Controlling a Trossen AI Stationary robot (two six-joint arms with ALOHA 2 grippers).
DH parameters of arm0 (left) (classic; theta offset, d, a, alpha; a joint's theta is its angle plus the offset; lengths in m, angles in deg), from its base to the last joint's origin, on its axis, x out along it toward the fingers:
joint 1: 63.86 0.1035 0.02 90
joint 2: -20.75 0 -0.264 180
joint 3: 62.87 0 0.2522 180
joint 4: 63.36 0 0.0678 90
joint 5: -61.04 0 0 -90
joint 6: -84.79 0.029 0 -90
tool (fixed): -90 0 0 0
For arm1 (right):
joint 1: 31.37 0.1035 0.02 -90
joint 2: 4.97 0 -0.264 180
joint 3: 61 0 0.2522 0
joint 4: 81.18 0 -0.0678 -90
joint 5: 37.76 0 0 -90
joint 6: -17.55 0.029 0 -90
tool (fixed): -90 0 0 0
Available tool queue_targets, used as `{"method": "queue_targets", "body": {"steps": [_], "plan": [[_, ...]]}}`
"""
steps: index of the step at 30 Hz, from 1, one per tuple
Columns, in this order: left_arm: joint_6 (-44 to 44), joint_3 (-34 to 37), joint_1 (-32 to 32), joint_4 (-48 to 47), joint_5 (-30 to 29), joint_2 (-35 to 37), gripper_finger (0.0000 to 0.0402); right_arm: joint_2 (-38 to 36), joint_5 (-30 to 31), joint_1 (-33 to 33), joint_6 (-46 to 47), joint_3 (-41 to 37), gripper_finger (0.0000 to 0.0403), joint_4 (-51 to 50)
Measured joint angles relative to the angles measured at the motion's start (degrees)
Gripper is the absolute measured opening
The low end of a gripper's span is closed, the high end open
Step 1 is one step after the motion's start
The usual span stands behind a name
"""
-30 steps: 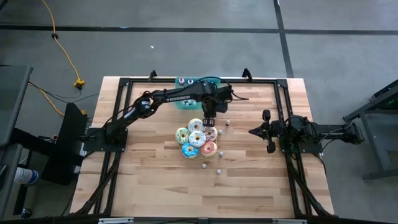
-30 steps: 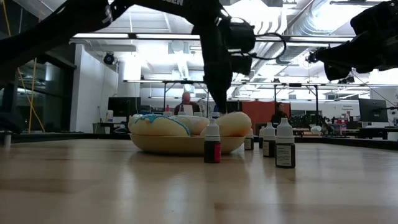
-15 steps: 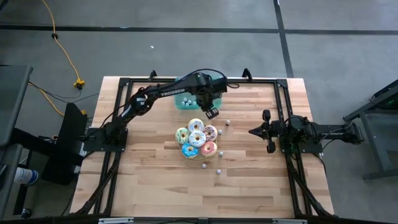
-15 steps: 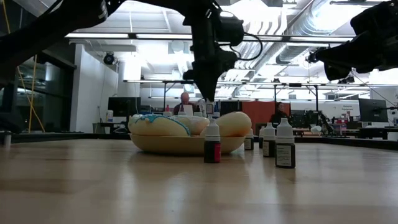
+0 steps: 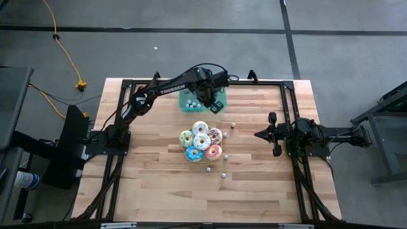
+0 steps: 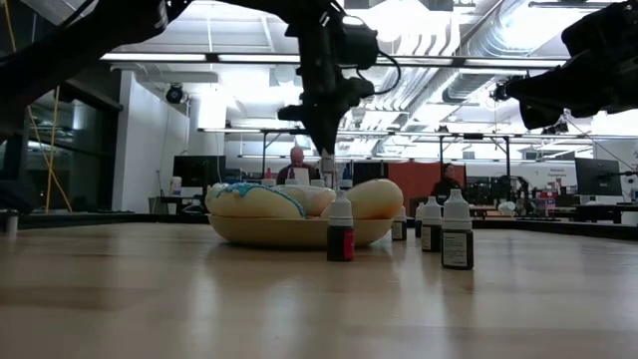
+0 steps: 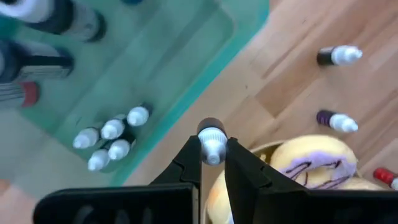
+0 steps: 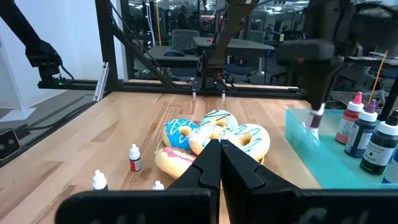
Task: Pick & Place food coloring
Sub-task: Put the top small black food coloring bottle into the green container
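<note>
Low view: left gripper (image 6: 327, 170) tip in view above the donuts (image 6: 299, 202), held bottle hard to make out there. Teal tray (image 7: 155, 81) holds five small white-capped bottles (image 7: 112, 140); loose bottles (image 7: 339, 56) lie on the table (image 5: 152, 178). Left gripper clamps a small white-capped bottle (image 7: 212, 142) over the tray's edge. Right gripper (image 8: 219, 152) closed, idle at the table's right.

left hand (image 5: 215, 105) over teal tray (image 5: 191, 105); donuts (image 5: 201, 141) central

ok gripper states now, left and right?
Left gripper: shut on a small food coloring bottle, by the teal tray.
Right gripper: shut, holding nothing, waiting at the table's right side.
</note>
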Motion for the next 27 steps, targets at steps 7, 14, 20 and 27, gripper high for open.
{"method": "queue_targets", "body": {"steps": [7, 14, 20, 27], "plan": [[-7.6, 0.0, 2.6, -0.1, -0.5, 1.1, 0.0028, 0.0, 0.0, 0.0, 0.0, 0.0, 0.0000, 0.0], [-11.4, 0.1, 4.1, 0.6, -5.5, 0.6, 0.0028, 0.0, 0.0, 0.0, 0.0, 0.0, 0.0000, 0.1], [-13.2, 4.5, 4.4, 2.7, -7.5, 0.6, 0.0028, 0.0, 0.0, 0.0, 0.0, 0.0, 0.0000, 0.1], [-17.6, 9.6, 4.7, 7.8, -8.5, 0.5, 0.0028, 0.0, 0.0, 0.0, 0.0, 0.0, 0.0000, 0.1]]}}
